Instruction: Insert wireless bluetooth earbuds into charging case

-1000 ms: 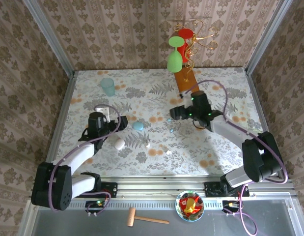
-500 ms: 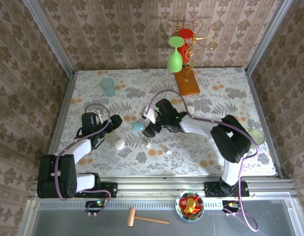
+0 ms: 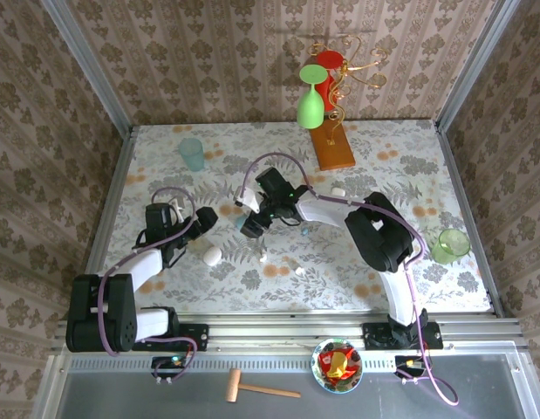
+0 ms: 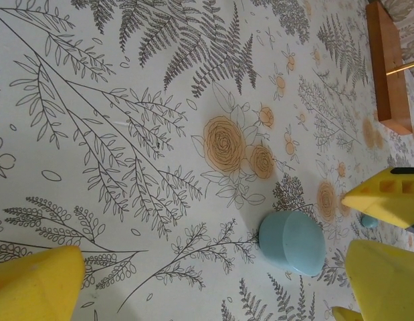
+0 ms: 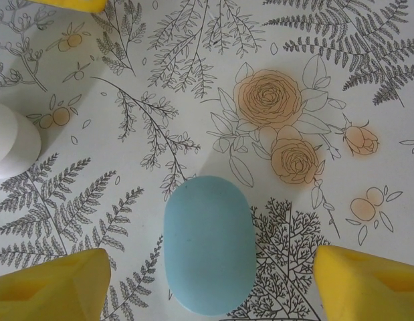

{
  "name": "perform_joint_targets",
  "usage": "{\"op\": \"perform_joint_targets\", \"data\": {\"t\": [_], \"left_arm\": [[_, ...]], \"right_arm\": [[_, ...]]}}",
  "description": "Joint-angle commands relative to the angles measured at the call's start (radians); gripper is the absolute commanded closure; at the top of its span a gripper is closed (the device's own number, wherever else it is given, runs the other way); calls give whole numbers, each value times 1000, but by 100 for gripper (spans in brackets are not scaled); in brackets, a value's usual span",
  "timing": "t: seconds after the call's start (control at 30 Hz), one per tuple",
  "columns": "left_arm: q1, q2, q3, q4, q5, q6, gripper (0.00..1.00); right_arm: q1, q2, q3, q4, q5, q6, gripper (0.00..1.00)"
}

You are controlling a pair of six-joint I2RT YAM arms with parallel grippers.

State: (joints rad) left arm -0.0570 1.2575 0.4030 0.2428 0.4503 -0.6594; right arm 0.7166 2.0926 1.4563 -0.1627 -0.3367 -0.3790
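Teal cup (image 3: 192,154), wooden hammer (image 3: 265,389)

No readable txt, labels, brand names or nos. in any view. Blue case (image 5: 208,251): plain shell, no marking. Counter (image 5: 367,87) cloth: fern & rose print only, no lettering.
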Motion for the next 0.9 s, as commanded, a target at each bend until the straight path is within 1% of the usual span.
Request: {"op": "perform_joint_targets", "data": {"t": [0.0, 0.17, 0.4, 0.47, 0.6, 0.87], "left_arm": [[6, 0, -12, 43, 21, -13, 0], [8, 17, -14, 60, 32, -8, 0], [12, 26, -10, 70, 44, -9, 0], [13, 26, -10, 70, 43, -8, 0], [14, 26, -12, 70, 45, -8, 0], [14, 12, -13, 64, 49, 17, 0]], "right_arm": [[15, 39, 49, -114, 40, -47, 21], [19, 83, 107, -173, 75, -67, 25], [20, 121, 163, -237, 75, -104, 38], [20, 125, 171, -249, 66, -114, 44], [20, 121, 164, -245, 49, -125, 58], [16, 75, 110, -208, 47, -112, 59]]}}
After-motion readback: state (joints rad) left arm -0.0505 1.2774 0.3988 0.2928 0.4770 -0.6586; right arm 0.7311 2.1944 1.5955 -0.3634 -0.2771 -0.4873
